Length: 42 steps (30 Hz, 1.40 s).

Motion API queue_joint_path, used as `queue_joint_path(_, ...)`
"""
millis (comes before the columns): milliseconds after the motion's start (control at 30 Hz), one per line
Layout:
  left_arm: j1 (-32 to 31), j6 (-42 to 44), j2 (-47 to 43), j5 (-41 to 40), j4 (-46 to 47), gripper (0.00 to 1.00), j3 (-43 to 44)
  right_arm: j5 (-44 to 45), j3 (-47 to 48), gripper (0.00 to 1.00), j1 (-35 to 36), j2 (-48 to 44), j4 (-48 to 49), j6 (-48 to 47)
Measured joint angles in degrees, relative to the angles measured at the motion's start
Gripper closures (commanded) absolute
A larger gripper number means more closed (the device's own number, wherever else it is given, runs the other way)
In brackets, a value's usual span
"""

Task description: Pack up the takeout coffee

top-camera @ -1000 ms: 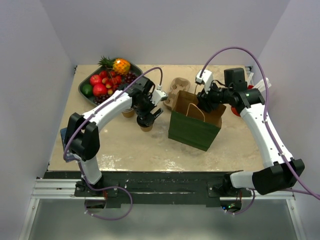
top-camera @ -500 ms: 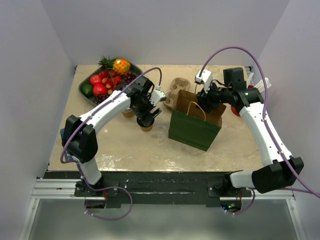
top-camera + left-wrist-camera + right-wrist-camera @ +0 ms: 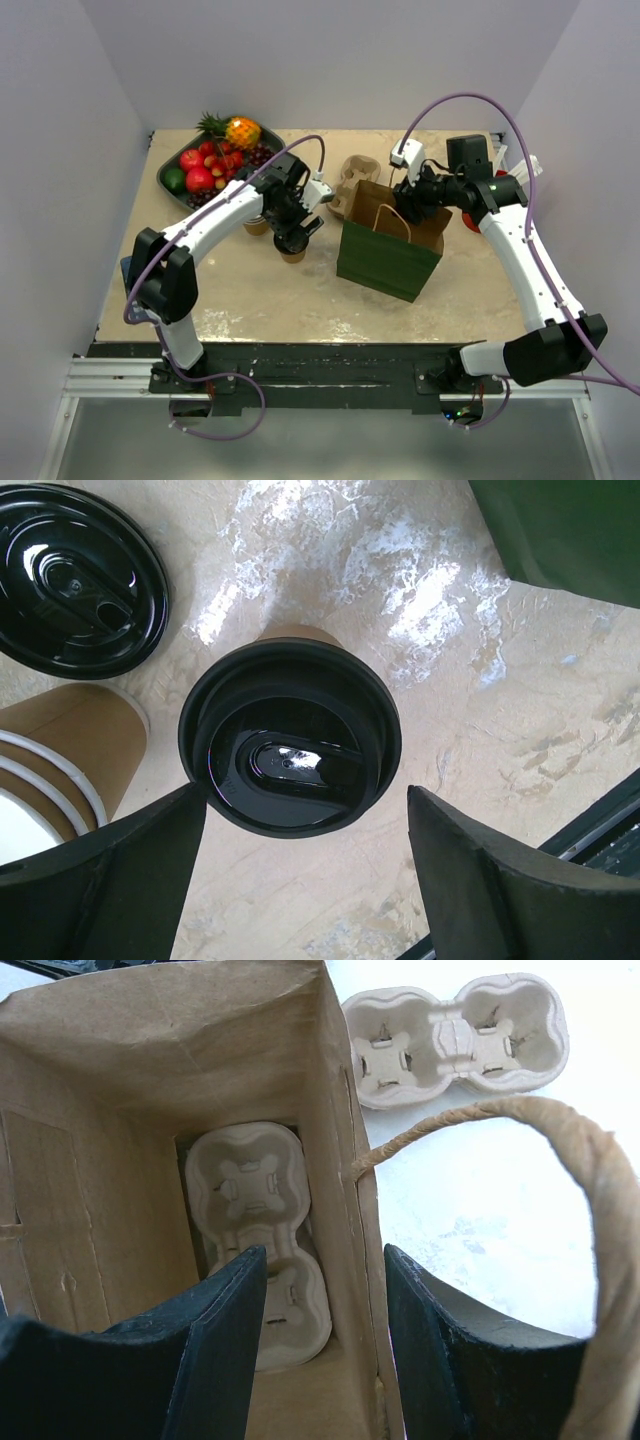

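Left gripper spread astride lidded coffee cup; judged light, crushable, slick-topped. Grip its paper wall gently.

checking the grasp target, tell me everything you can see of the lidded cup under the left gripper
The lidded cup is small, kraft-tan paper, standing upright on the beige table, closed by a glossy round black plastic lid with an oval recess. From above only a sliver of tan wall shows. The left gripper is open with a finger either side of the lid.
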Motion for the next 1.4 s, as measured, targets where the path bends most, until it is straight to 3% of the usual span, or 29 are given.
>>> queue_joint_path(1400,0.13,0.02,1.64,-0.66,0.74,0.15,1.66,-0.07,0.0,0.46,-0.7,0.0,0.09,0.0)
